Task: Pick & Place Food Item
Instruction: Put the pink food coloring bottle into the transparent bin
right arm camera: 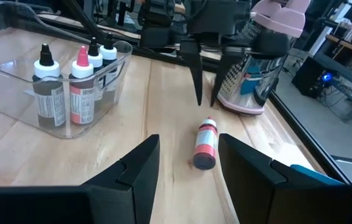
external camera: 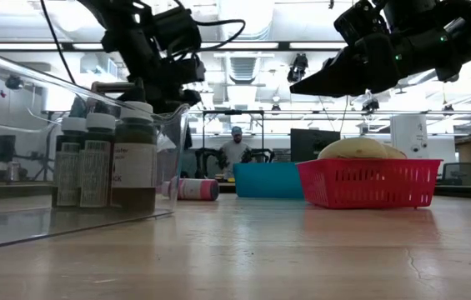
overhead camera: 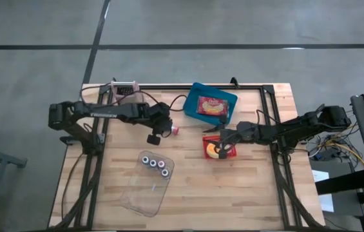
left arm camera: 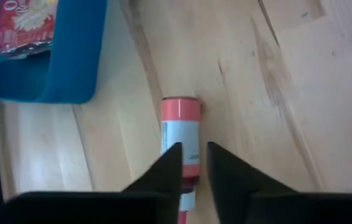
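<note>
A small pink bottle with a white label [left arm camera: 180, 134] lies on its side on the wooden table [overhead camera: 246, 193], near the blue bin [overhead camera: 193, 90]. My left gripper [right arm camera: 207, 99] hangs just above the bottle, fingers pointing down with a narrow gap and nothing between them. My right gripper [right arm camera: 188, 168] stands open and empty above the red basket [external camera: 368, 183], which holds a rounded yellow item [external camera: 360, 148]. In the right wrist view the bottle [right arm camera: 205, 144] lies clear of the left fingertips.
A clear plastic tray [overhead camera: 144, 193] holds several upright dropper bottles [overhead camera: 154, 164] at the table's near left. The blue bin holds a red food packet [overhead camera: 211, 105]. A pink-topped grater [right arm camera: 256, 74] stands at the far left. Bare wood lies near the front right.
</note>
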Controlling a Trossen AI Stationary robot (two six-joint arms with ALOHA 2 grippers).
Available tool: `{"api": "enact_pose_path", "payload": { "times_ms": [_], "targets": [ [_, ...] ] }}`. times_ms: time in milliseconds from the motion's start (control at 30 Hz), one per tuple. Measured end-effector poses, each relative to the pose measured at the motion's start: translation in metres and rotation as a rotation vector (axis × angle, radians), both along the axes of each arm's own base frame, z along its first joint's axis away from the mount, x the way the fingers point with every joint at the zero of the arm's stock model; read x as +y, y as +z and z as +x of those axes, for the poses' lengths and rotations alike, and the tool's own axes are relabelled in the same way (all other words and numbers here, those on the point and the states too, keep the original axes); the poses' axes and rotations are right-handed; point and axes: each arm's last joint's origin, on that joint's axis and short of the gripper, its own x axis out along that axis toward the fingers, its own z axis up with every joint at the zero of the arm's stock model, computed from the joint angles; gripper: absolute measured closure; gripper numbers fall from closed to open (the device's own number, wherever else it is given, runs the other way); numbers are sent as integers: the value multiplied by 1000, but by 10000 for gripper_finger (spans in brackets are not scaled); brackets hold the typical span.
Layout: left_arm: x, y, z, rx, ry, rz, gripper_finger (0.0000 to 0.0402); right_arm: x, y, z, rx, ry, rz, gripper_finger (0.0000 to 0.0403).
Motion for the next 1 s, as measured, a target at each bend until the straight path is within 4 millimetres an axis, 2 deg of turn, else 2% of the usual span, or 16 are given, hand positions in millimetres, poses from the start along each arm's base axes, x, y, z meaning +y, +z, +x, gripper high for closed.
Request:
{"api": "enact_pose_path", "payload": {
  "times_ms": [167,267,600,767,1000],
  "targets": [
    [8,-1,9,24,26,-35,250,0,-1,0,7,-2,7,243],
    [14,-5,15,81,45,-66,222,0,-2,0,16,-3,7,243],
    [26,-30,47,253,40,-122,216,0,-3,-1,33,-4,5,243],
    [28,-35,55,267,32,-122,216,0,-4,-1,41,-3,4,243],
    [31,-44,55,303,42,-127,216,0,-4,-1,45,-3,1,243]
  ]
}}
